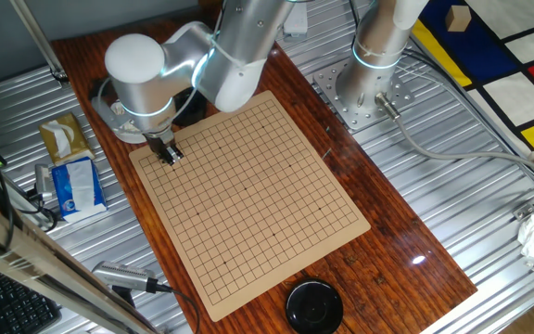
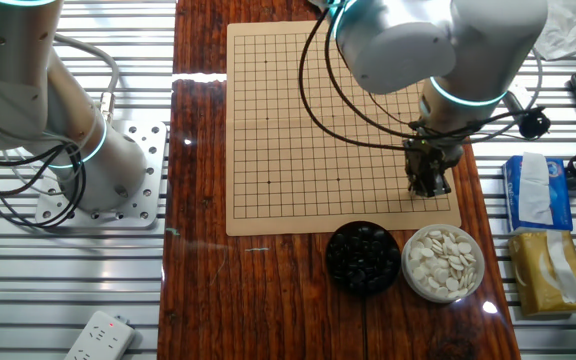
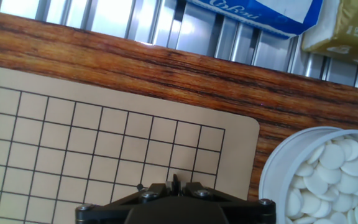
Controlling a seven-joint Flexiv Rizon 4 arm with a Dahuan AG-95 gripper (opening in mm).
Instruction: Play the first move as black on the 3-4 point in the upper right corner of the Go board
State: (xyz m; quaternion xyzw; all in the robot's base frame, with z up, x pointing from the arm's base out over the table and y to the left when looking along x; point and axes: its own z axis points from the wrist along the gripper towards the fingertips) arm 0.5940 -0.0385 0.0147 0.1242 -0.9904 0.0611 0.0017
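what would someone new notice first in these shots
The big silver arm hangs over a bare Go board, its gripper low over a corner near the bowls. Next, two bowls beside that board edge: black stones and white stones. No stone lies on the visible grid.

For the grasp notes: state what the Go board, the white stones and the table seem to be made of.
Go board: thin, matte tan sheet with rounded corners and a printed black grid, perhaps fibreboard or leatherette.
White stones: smooth, slightly glossy discs, likely plastic or glass.
Table: dark, strongly grained wood with a glossy varnish showing light reflections.
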